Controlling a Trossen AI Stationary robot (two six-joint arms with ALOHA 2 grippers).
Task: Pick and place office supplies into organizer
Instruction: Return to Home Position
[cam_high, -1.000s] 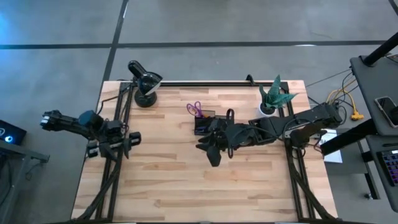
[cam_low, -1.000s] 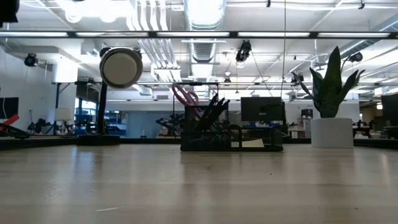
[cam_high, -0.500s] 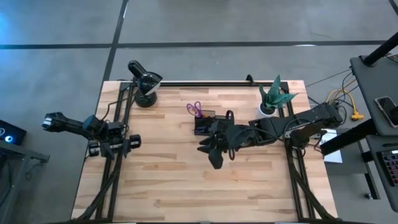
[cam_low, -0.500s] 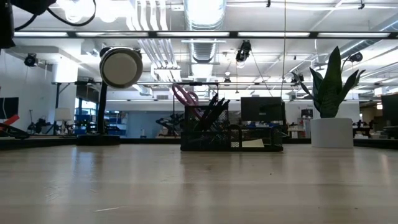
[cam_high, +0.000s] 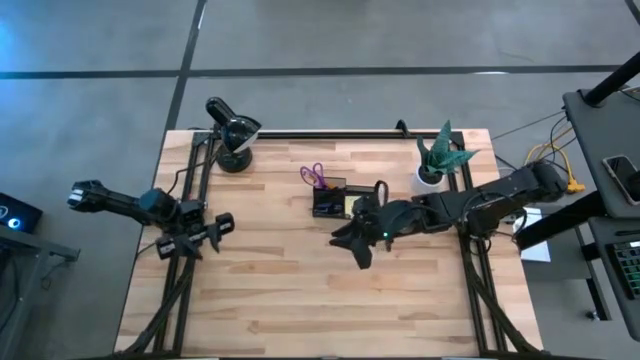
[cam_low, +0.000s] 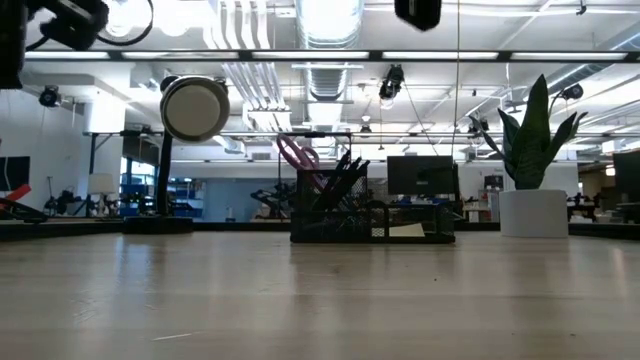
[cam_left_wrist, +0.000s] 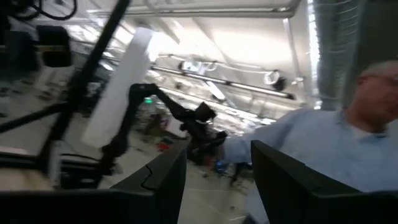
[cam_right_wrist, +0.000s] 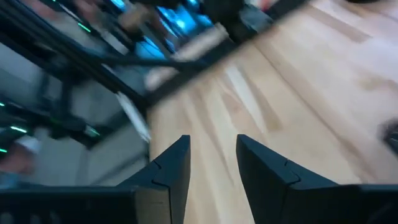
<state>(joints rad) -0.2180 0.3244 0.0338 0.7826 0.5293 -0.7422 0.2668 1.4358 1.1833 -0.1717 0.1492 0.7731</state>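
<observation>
Wooden tabletop is spread under both arms, and an open workshop is seen behind it in the low view. At far left a black desk lamp is stood near the back edge. Nearer the front, over the table's left edge, the left gripper is held high. Its fingers are shown parted in the left wrist view, with nothing between them and a person in a light blue shirt caught beyond.

Moving right, the purple-handled scissors are seen rising from the left end of the organizer. That box is set mid-table with its long side laid across from left to right, and pens are poked out of it at a slant. Just beside it, on the near-right side, the right gripper is hovered, fingers spread and empty.

So the key relation is plainly read: the box lies back and left of the right gripper, close by, and well apart from the left one. A retreat toward the right arm's own base, away from the box, is judged to be what is called for. A brush against the pens on the way out is the risk to be watched. At far right the potted plant is stood close beside the right arm.
</observation>
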